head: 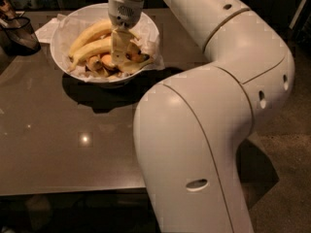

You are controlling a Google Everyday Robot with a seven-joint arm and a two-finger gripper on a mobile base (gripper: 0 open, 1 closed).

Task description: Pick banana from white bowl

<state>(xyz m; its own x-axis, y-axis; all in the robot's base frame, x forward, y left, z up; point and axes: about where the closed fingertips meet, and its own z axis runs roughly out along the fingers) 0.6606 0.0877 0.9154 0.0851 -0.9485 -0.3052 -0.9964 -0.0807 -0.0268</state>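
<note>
The white bowl (62,57), lined with crinkled white paper, stands at the back of the dark table. A long, curved, pale-yellow banana (92,50) lies across its left half, with a second long one (90,32) just behind it. Short orange-yellow bananas (104,63) lie at the bowl's front. My gripper (121,50) reaches straight down into the middle of the bowl, right at the right ends of the long bananas and above the short ones. Its tips are hidden among the fruit.
A dark see-through container (19,33) stands at the table's far left. White paper (48,28) lies behind the bowl. My large white arm (204,130) fills the right side and hangs over the table's right edge. The brown tabletop (58,130) spreads in front.
</note>
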